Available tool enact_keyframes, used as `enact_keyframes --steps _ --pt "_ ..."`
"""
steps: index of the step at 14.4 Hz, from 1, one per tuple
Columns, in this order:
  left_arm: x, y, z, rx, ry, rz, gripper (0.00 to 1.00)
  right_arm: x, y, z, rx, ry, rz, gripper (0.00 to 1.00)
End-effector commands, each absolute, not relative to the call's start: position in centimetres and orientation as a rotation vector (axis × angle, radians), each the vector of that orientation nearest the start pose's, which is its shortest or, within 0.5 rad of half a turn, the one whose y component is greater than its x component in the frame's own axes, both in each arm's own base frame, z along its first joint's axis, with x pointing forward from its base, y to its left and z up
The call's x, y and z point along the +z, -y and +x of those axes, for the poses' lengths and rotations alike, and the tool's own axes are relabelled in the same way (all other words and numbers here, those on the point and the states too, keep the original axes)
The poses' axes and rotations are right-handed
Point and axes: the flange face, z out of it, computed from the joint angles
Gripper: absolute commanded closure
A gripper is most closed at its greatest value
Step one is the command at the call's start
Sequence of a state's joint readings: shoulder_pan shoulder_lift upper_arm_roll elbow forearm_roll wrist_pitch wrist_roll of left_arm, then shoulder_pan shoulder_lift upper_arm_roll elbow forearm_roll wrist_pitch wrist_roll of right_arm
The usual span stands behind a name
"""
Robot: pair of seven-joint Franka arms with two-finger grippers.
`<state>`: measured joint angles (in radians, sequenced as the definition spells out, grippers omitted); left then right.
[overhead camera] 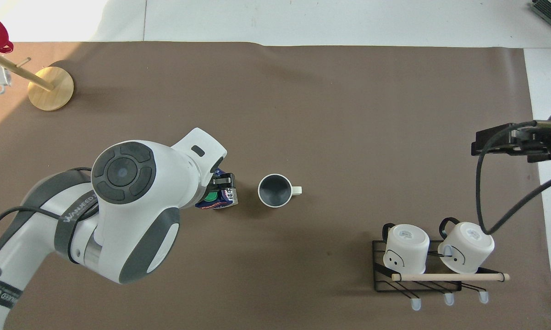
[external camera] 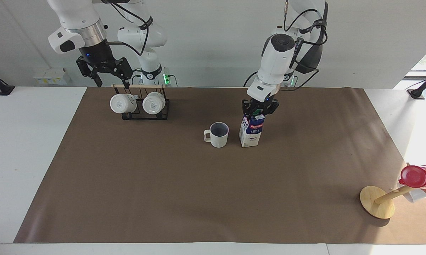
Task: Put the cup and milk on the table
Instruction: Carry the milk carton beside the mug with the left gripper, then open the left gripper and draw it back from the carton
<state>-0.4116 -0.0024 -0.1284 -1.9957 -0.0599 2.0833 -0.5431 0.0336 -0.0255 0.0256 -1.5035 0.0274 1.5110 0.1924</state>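
Note:
The off-white ribbed cup (external camera: 218,134) stands upright on the brown mat (external camera: 199,198) of the white table (external camera: 28,141); it also shows in the overhead view (overhead camera: 275,190). The milk carton (external camera: 251,131) stands upright beside it, toward the left arm's end, its base on the mat. My left gripper (external camera: 259,111) is opening at the carton's gable top. In the overhead view the left arm hides most of the carton (overhead camera: 223,201). My right gripper (external camera: 106,76) hangs open and empty high above the mat and waits.
A black rack (external camera: 145,115) with two white mugs stands close to the robots toward the right arm's end. A wooden stand (external camera: 377,202) with a red cup (external camera: 416,176) sits at the mat's corner farthest from the robots, at the left arm's end.

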Motion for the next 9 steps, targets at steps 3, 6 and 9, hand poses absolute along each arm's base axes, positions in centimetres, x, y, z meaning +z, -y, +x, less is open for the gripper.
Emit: enact_keyframes --steps 3,6,9 --pt "50.9 29.7 48.7 -0.103 0.048 -3.227 0.00 66.6 -3.1 53.7 -0.031 -0.189 -3.079 0.00" --pt "56.1 27.4 49.5 -0.055 -0.029 -3.207 0.00 66.6 -3.1 53.7 -0.031 -0.189 -3.079 0.00" --pt "58.7 21.4 51.9 -0.037 -0.091 -3.193 0.00 66.6 -3.1 53.7 -0.031 -0.187 -3.079 0.00"
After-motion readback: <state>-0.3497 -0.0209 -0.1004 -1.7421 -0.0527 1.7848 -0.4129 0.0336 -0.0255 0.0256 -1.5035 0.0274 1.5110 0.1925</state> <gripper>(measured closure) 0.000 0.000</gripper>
